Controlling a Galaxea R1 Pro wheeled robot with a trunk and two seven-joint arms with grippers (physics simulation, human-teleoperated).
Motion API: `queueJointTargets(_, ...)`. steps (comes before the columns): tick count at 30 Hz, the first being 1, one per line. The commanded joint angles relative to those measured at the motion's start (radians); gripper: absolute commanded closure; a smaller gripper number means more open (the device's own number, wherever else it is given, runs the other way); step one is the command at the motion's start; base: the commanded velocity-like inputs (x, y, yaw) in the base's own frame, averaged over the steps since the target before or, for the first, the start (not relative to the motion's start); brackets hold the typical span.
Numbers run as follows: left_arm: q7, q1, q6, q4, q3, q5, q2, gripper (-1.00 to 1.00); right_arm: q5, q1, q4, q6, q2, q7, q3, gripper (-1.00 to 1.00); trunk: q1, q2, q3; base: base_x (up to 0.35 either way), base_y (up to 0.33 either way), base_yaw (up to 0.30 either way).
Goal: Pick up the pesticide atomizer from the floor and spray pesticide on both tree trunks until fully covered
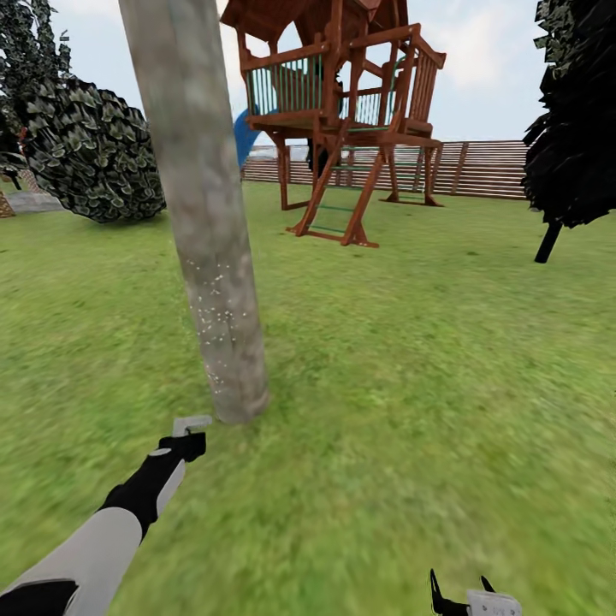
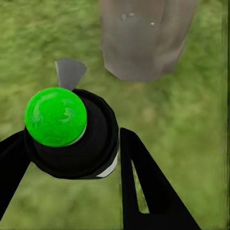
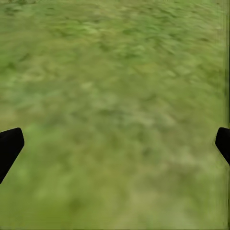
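Green grass is lying all around the pale tree trunk. Near its base, the left gripper is gripping the black, green-capped pesticide atomizer between closed jaws, nozzle facing the trunk. Over bare lawn, the right gripper is hanging with jaws spread wide, holding nothing.

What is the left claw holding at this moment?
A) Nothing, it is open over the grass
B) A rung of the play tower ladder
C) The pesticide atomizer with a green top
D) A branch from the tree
C: in the left wrist view the left claw is shut on the atomizer, near the base of the tree trunk.
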Motion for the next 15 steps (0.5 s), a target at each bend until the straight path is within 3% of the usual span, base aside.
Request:
queueJointTargets(1,0.000,0.000,0.000,0.000,0.000,0.000,0.001,1.00,0.000,0.000,0.000,0.000,0.000,0.000,0.000,-1.00,0.000,0.000,0.000,0.157,-0.261,0.000)
queueJointTargets(9,-0.002,0.000,0.002,-0.001,0.000,0.000,0.002,1.00,0.000,0.000,0.000,0.000,0.000,0.000,0.000,-1.00,0.000,0.000,0.000,0.151,-0.262,0.000)
queueJointTargets(15,0.002,0.000,0.003,0.011,0.001,-0.001,0.001,1.00,0.000,0.000,0.000,0.000,0.000,0.000,0.000,-1.00,0.000,0.000,0.000,0.015,-0.269,0.008)
